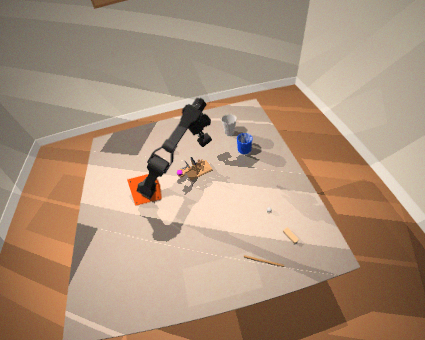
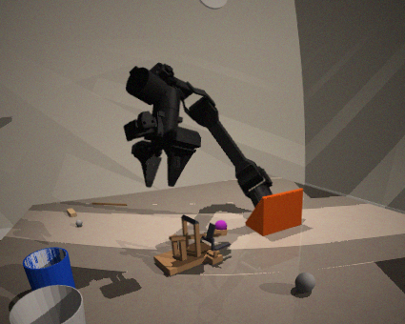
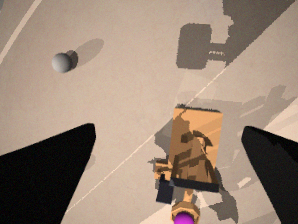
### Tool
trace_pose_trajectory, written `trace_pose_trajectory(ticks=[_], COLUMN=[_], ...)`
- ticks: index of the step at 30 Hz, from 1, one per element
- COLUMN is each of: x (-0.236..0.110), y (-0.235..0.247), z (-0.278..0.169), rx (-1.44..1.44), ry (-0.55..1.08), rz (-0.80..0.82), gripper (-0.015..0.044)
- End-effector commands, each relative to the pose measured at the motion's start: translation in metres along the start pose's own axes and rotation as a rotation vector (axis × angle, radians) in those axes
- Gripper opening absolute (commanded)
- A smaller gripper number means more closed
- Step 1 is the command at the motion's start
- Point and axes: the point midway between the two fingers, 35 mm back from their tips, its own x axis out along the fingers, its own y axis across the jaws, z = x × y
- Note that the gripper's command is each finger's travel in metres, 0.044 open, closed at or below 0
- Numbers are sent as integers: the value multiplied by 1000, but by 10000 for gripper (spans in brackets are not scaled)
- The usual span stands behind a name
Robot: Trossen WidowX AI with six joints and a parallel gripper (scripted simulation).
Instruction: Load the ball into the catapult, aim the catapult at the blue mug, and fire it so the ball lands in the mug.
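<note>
Pale walls (image 1: pixel 136 45) with a white baseboard meet at a corner around an orange-brown wood floor (image 1: pixel 31 280). A large beige mat (image 1: pixel 186 280) covers most of it. The black arm rises from an orange base plate (image 1: pixel 134 195). Its gripper (image 2: pixel 161 177) hangs high above the mat, jaws spread wide and holding nothing. At the arm's 3 o'clock in the top view sits the wooden catapult (image 1: pixel 198 169), the magenta ball (image 1: pixel 179 172) resting in its cup. The blue mug (image 1: pixel 244 143) stands at the catapult's 2 o'clock, a grey cup (image 1: pixel 229 124) just beyond.
</note>
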Motion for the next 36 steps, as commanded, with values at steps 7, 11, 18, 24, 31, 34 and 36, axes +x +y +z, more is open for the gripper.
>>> trace_pose_trajectory(ticks=[7, 11, 18, 24, 31, 34, 36], x=[-10, -18, -24, -24, -24, -24, -24], y=[-17, -32, -42, -42, -42, -35, -35], z=[110, 149, 170, 170, 170, 164, 164], rx=[-22, -11, 0, 0, 0, -12, -12], ry=[-302, -403, -455, -455, -455, -452, -452], rz=[-110, -183, -233, -233, -233, -227, -227], gripper=[440, 440, 440, 440, 440, 440, 414])
